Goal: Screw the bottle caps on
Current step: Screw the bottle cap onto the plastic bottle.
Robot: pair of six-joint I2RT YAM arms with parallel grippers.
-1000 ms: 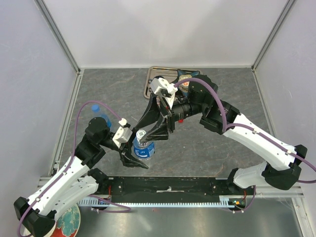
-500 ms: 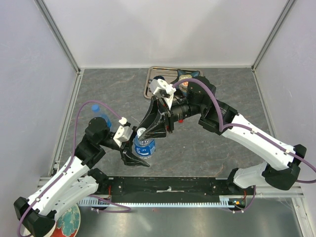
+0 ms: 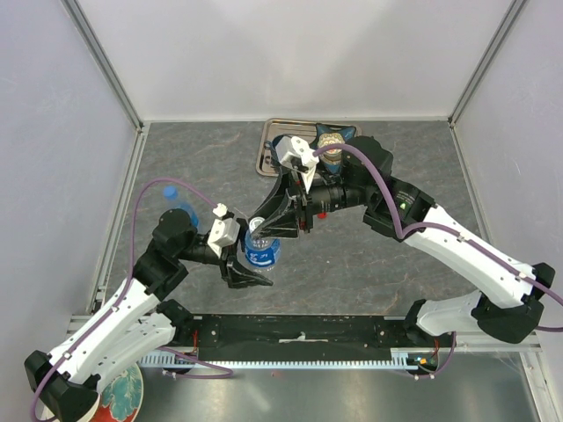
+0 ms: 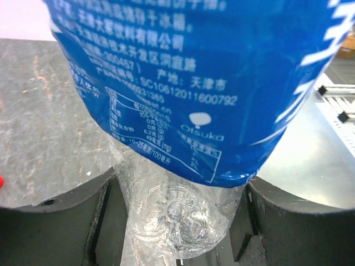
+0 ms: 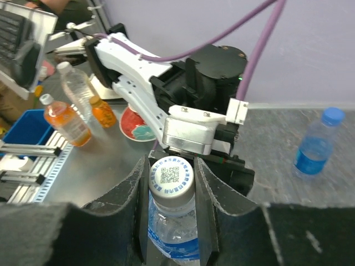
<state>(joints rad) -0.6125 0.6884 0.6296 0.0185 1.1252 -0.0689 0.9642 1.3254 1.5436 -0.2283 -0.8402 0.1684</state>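
Observation:
A clear bottle (image 3: 264,255) with a blue label is tilted above the table's near middle, and my left gripper (image 3: 252,265) is shut on its lower body. In the left wrist view its clear base (image 4: 177,210) is pressed between the dark fingers (image 4: 50,233). A white cap (image 5: 172,176) with a printed code sits on its neck. My right gripper (image 5: 172,183) is shut on that cap, and in the top view it (image 3: 255,233) comes in from the right. A second bottle (image 3: 182,209) with a blue cap (image 5: 333,115) stands upright behind my left arm.
A metal tray (image 3: 271,132) lies at the back middle, with a dark blue cup (image 3: 339,134) on it, partly hidden by my right arm. A red patterned bowl (image 3: 123,396) sits off the table at the near left. Orange drink bottles (image 5: 64,122) stand beyond the table's edge.
My right gripper has closed onto the white cap and its wrist has turned. The left gripper and the bottle have shifted slightly away from the near edge.

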